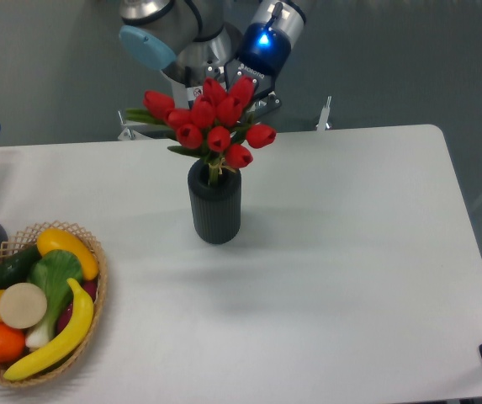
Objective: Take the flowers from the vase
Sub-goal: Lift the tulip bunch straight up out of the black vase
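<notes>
Gripping flowers, claw closed, stems in vase

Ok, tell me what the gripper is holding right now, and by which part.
The gripper holds the flowers, gripping the bunch from behind at its upper back, among the buds. The fingers are mostly hidden. The stems hang into the vase mouth.
</notes>
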Motion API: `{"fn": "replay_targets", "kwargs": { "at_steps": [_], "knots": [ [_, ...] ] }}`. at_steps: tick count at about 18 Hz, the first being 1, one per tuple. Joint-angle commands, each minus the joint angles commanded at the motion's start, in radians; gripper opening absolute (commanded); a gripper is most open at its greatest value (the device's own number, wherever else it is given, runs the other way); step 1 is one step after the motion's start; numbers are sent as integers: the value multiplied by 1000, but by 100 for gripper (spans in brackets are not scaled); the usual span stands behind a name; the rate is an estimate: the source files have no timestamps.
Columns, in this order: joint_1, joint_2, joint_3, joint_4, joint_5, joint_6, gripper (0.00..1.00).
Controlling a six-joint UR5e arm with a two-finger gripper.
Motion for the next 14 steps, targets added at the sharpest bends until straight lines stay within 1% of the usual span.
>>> {"fn": "replay_targets", "kwargs": {
  "at_steps": [4, 5, 9, 14],
  "knots": [
    [3, -3, 48, 0, -20, -89, 3],
    [14, -8, 54, 0, -21, -100, 3],
    [28, -8, 68, 0, -63, -106, 3],
    [72, -6, 112, 3, -60, -141, 3]
  ]
}}
